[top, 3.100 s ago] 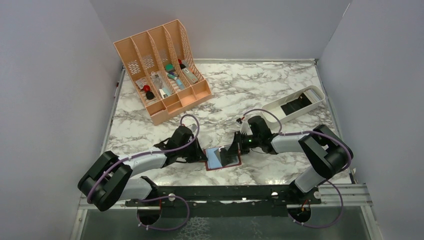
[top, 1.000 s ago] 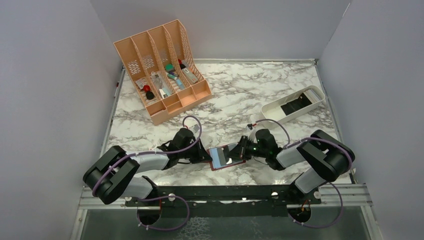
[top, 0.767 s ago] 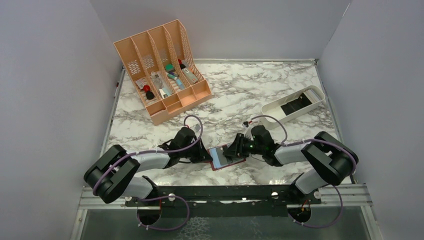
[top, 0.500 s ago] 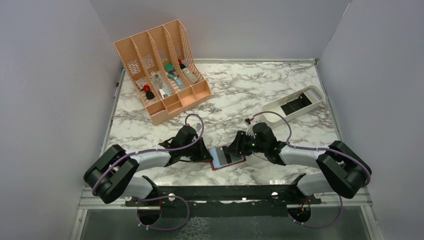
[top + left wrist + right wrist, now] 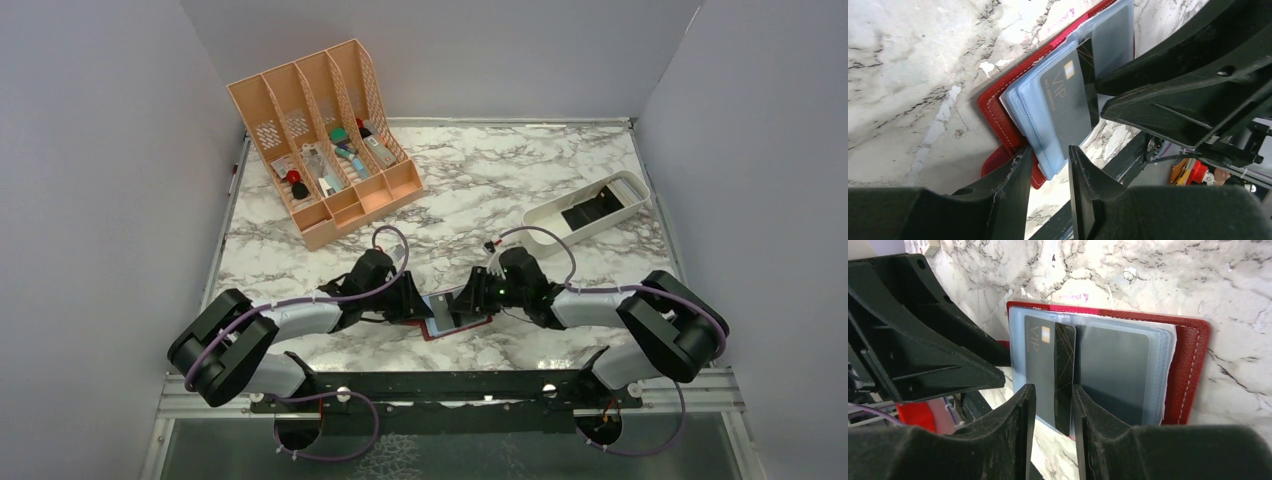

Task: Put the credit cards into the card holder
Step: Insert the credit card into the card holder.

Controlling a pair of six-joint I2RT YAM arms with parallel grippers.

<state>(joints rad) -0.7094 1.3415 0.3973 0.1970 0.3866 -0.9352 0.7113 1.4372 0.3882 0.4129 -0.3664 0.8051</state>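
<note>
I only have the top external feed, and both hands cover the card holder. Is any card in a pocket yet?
Observer: Yes. The left wrist view shows a dark card marked VIP under a clear pocket of the open card holder.
Operator: What is the right hand doing?
Observer: Its fingers are parted around the VIP card's bare edge with gold lines, which sticks out of the pocket. They are not clamped on it.
Operator: Is the left hand gripping?
Observer: No, it is parted around the pockets' near corner.
</note>
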